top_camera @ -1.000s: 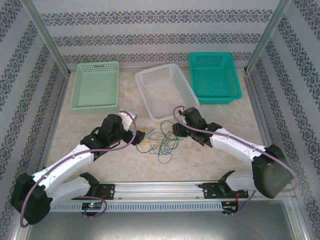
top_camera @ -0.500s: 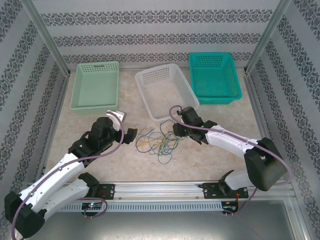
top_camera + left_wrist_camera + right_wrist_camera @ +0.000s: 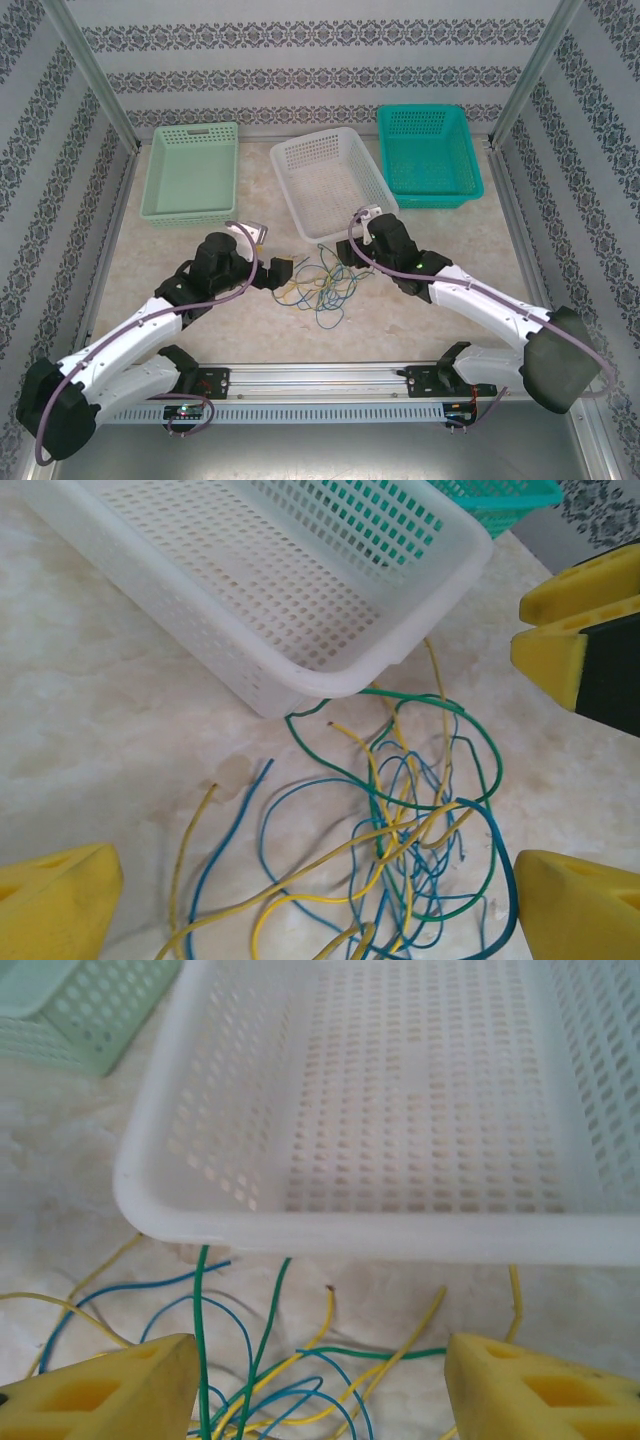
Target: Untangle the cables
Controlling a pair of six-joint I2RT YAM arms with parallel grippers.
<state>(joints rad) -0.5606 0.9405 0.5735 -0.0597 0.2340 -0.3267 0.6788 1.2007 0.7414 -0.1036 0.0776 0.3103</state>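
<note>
The cables [image 3: 322,287], thin yellow, blue and green wires, lie knotted together on the marble table just in front of the white basket [image 3: 288,190]. My left gripper [image 3: 283,272] sits at the tangle's left edge. Its jaws are open wide, and loose wire ends and loops [image 3: 400,820] lie on the table between them [image 3: 315,920]. My right gripper [image 3: 343,256] hovers at the tangle's far right side, facing the basket rim [image 3: 400,1235]. It is open [image 3: 325,1390]; green, blue and yellow strands [image 3: 260,1360] run under the gap, none clamped. Its yellow pads [image 3: 565,630] show in the left wrist view.
A light green basket [image 3: 190,215] stands at the back left and a teal basket [image 3: 435,198] at the back right. The white basket's near wall [image 3: 150,600] is close to both grippers. Aluminium posts and patterned walls fence in the table.
The right gripper opened wider and shifted slightly toward the white basket. The left gripper pulled back left, then returned to the tangle's edge. The cables look hardly shifted.
</note>
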